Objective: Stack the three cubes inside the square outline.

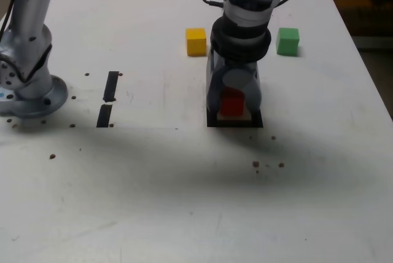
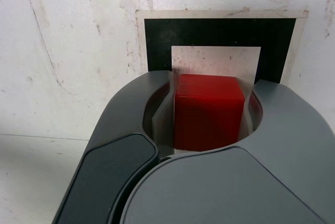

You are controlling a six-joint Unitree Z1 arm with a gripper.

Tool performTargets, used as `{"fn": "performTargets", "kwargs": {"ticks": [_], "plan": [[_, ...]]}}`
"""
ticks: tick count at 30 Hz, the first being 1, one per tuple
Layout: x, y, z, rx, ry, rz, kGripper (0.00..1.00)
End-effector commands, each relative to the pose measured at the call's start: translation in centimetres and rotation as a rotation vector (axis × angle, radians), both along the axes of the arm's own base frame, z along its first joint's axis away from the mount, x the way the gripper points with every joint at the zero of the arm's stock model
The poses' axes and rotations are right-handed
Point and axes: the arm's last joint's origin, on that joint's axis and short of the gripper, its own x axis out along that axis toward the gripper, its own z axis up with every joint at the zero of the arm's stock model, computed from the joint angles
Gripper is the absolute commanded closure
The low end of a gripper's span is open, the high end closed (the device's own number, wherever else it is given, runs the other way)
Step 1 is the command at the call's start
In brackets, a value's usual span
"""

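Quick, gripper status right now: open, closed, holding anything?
Gripper: closed on the red cube, down over the square outline.

Hand (image 1: 234,104) fills square outline (image 1: 236,121), red cube (image 1: 232,102) between its jaws. Yellow cube (image 1: 196,41) and green cube (image 1: 287,40) flank arm, sides unobstructed. Worktop (image 1: 184,183) open in front. 2 tape strips (image 1: 108,98), arm base (image 1: 27,91) well apart.
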Motion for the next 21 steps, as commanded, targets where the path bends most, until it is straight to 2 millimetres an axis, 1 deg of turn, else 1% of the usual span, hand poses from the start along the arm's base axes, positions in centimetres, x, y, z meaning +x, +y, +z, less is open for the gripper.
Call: {"fn": "performTargets", "kwargs": {"ticks": [1,4,7,10,13,15,17,19,21], "plan": [[-0.1,0.0,-0.1,0.004,0.010,-0.002,0.32],[-0.1,0.0,0.0,0.005,0.011,-0.004,0.18],[-0.2,0.0,0.5,0.006,0.003,-0.006,0.09],[-0.5,0.1,2.0,0.015,-0.010,-0.006,0.03],[-1.5,0.9,4.4,0.028,-0.010,-0.001,0.01],[-2.6,2.1,6.2,0.036,0.001,0.014,0.00],[-3.8,3.8,7.8,0.042,0.011,0.040,0.00],[-5.1,5.8,9.0,0.046,0.013,0.071,0.01],[-6.1,7.7,9.7,0.053,0.008,0.102,0.01]]}}
